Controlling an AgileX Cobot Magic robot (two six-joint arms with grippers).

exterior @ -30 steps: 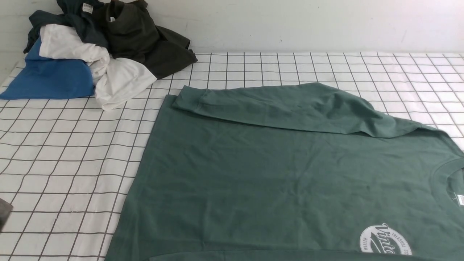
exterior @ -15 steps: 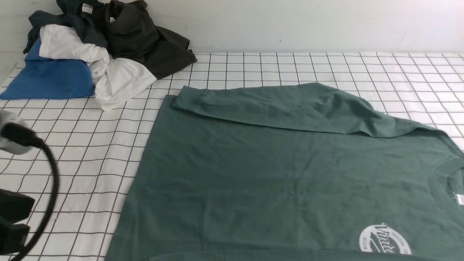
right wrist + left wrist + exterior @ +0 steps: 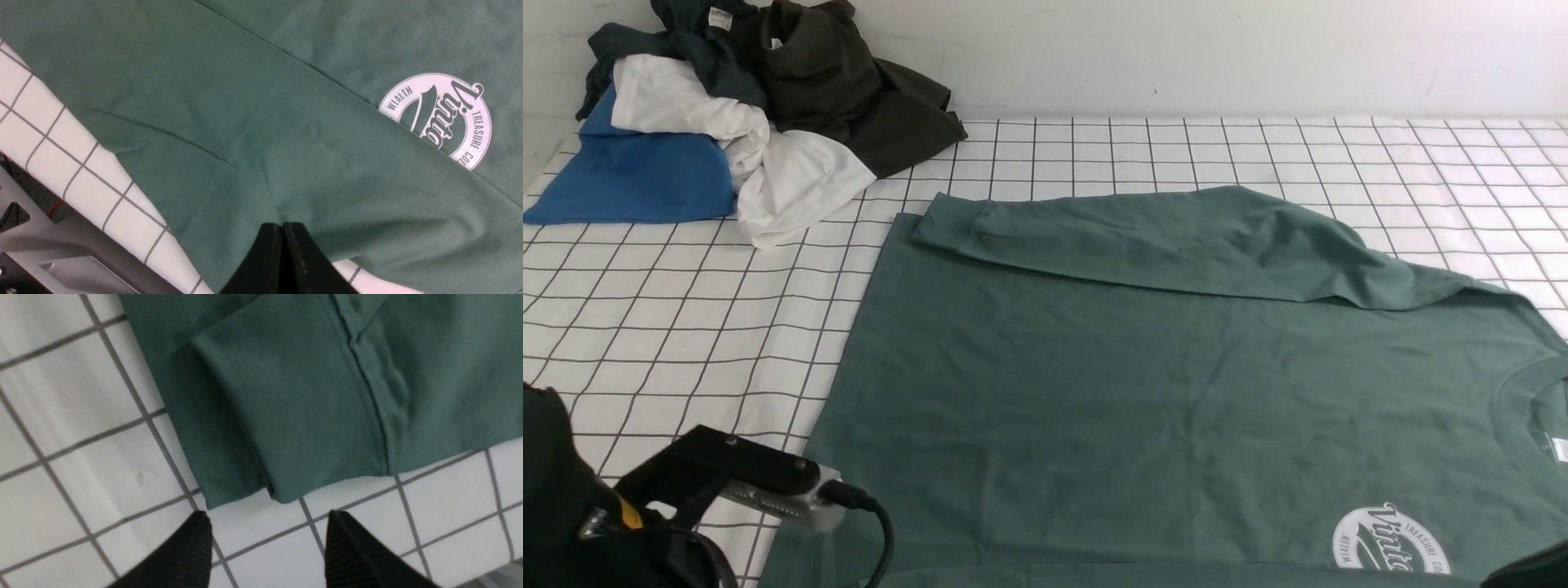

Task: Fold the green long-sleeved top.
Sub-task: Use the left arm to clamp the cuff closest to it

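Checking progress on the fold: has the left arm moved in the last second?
Yes. In the front view the left arm has swung in from the left edge toward the near hem corner of the green top.

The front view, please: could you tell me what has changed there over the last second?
The left arm has swung in at the lower left, toward the near corner of the green top; the left gripper is open just short of a cuff, holding nothing. A dark part, likely the right arm, has edged in at the lower right. The top and the pile of clothes have not moved.
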